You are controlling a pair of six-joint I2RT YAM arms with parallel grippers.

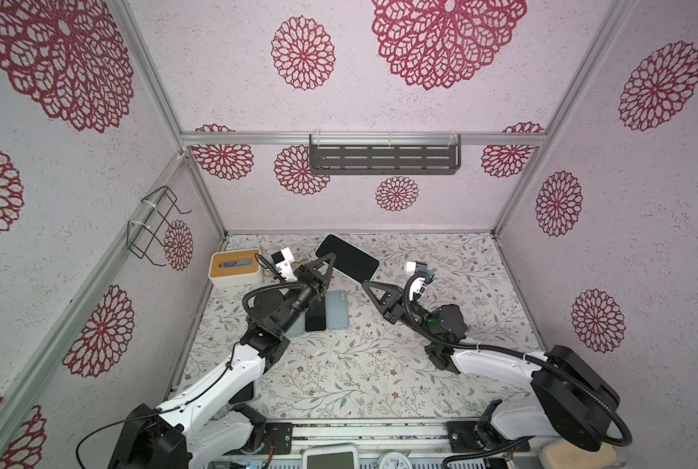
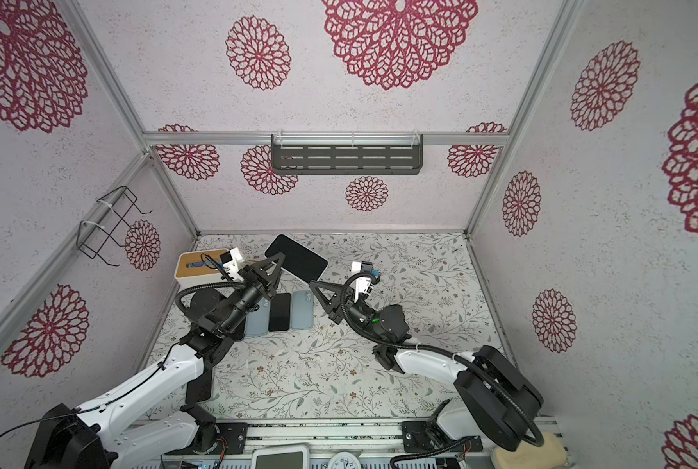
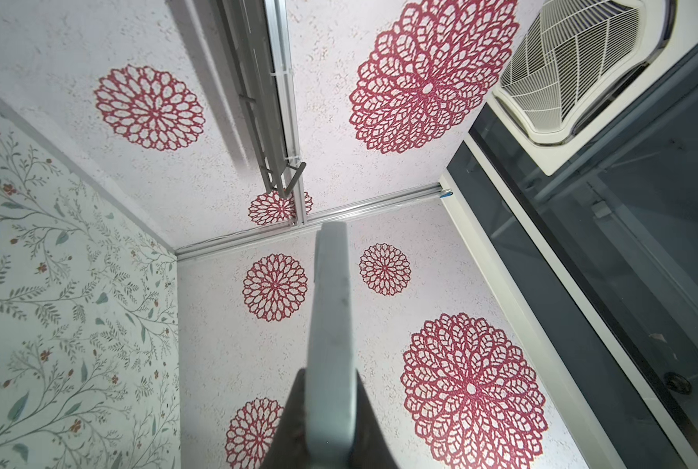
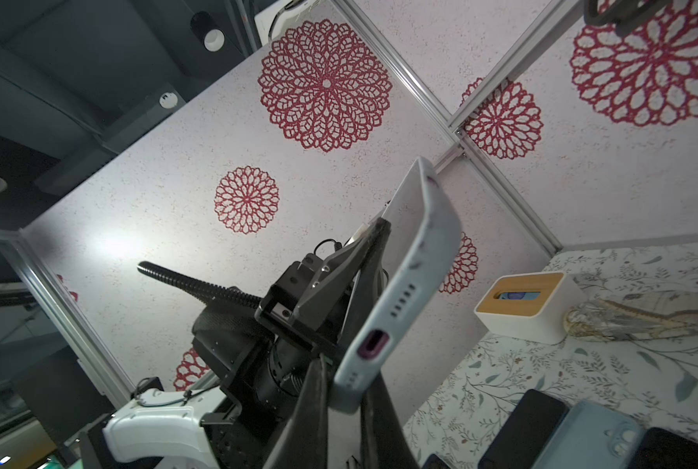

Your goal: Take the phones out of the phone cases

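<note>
We see the phone seated inside its pale grey-blue phone case, dark screen up, held off the floral table at about 12 o'clock from the table's centre. The white tissue box with a wooden lid sits at 10 o'clock; something blue shows in its slot, and we cannot tell what it is. At 9 o'clock, lying flat and side by side, are a black phone and a blue-grey case. A third flat piece is half hidden under the left arm.

The left arm reaches in from 7 o'clock. The left gripper is pinched onto the phone case's long edge, at the phone's 8 o'clock side, and the case's rim runs out between its fingers in the left wrist view. The right arm comes from 5 o'clock with its elbow bent. The right gripper is clamped on the case's corner at the phone's 5 o'clock, beside the charging port.
</note>
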